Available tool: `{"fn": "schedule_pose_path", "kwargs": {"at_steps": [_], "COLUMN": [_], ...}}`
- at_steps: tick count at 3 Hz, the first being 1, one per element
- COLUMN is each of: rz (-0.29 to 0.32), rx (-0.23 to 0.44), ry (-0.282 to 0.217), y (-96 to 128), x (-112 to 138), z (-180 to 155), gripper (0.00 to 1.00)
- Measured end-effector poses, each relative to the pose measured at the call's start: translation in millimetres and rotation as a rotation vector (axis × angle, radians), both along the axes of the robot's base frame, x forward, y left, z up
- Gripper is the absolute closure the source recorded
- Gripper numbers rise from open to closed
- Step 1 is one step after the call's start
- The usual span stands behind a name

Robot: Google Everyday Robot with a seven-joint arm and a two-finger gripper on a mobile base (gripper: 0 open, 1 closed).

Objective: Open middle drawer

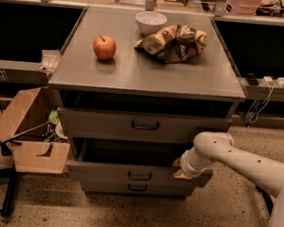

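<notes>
The grey cabinet has three drawer fronts. The middle drawer (101, 172) is the wide flat front with a small dark loop handle (139, 175). It stands out from the cabinet, with a dark gap above it. My gripper (180, 170) is at the right end of this drawer's top edge, at the end of my white arm (242, 163), which reaches in from the right. The top drawer (101, 124) and the bottom drawer (105, 186) sit further back.
On the cabinet top (146, 70) are a red apple (104, 47), a white bowl (151, 22) and a crumpled chip bag (173, 41). An open cardboard box (29, 135) stands on the floor at the left. Cables and a power strip (278, 81) are at the right.
</notes>
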State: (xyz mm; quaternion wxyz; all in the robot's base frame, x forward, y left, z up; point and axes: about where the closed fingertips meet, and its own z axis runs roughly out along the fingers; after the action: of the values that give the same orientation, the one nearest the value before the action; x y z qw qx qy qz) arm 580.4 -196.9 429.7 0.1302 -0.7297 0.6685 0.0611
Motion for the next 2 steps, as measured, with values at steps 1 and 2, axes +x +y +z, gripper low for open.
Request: {"fn": "schedule_pose_path", "kwargs": {"at_steps": [1, 2], "rz": [0.0, 0.003], "rx": [0.0, -0.008], "ry": [0.0, 0.012], "y": [0.0, 1.0], "x": [0.0, -1.9], "z": [3.4, -2.4], "gripper": [0.0, 0.0]}}
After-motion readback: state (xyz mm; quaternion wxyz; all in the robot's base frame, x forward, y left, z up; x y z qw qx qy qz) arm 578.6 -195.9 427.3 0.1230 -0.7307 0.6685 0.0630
